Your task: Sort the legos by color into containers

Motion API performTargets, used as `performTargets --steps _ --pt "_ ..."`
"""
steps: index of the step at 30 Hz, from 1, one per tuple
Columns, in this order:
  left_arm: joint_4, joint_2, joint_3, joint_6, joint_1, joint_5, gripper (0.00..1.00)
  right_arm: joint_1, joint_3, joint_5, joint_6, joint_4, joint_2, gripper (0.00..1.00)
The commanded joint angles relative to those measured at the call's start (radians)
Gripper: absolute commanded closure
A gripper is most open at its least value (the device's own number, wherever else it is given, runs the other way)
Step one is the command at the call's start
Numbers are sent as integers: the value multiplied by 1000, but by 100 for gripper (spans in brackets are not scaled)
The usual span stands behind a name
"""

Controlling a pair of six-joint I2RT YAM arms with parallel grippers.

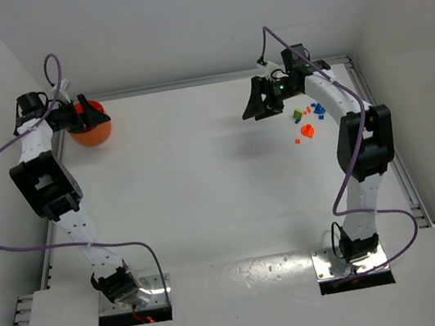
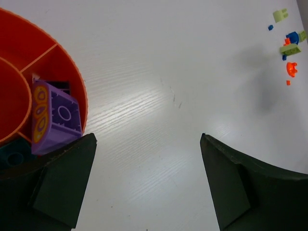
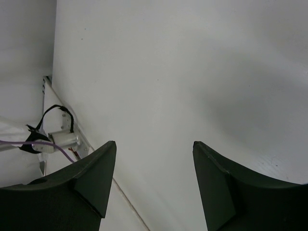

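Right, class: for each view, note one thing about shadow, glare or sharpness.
Top view: a soft shadow on the table left of the loose legos. Left wrist view: the purple brick looms large, the loose legos are tiny. Right wrist view: dark jaws against white with a broad soft shadow on the right, no hard shadows.

left arm (image 1: pixel 47 186) runs up the left side, elbow kinked outward, wrist out at far left. left gripper (image 1: pixel 85 111) is tipped downward, jaws wide apart, nothing clamped. both its fingers (image 2: pixel 62 183) show dark at the bottom of the wrist view. right arm (image 1: pixel 361 144) goes up the right side, forearm folded back inward. right gripper (image 1: pixel 261 100) is raised and faces left, jaws partly apart, nothing clamped.
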Motion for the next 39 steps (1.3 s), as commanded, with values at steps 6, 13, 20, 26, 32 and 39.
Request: performTargets --steps 6,13,20,26,32,39 --pt "10 -83 -13 22 -6 -52 5 6 0 -6 -23 20 -16 34" --pt "10 -92 -13 31 -6 -151 5 6 0 -6 -23 20 -16 34" --pt "10 -102 -31 51 -6 -191 5 6 0 -6 -23 20 -16 34" --pt "10 -120 -53 69 -6 -214 5 6 0 -6 -23 20 -16 34" --pt "10 -129 -62 69 -6 -258 5 6 0 -6 -23 20 -16 34" --pt "10 -129 -71 69 -6 -287 5 6 0 3 -23 20 -16 34"
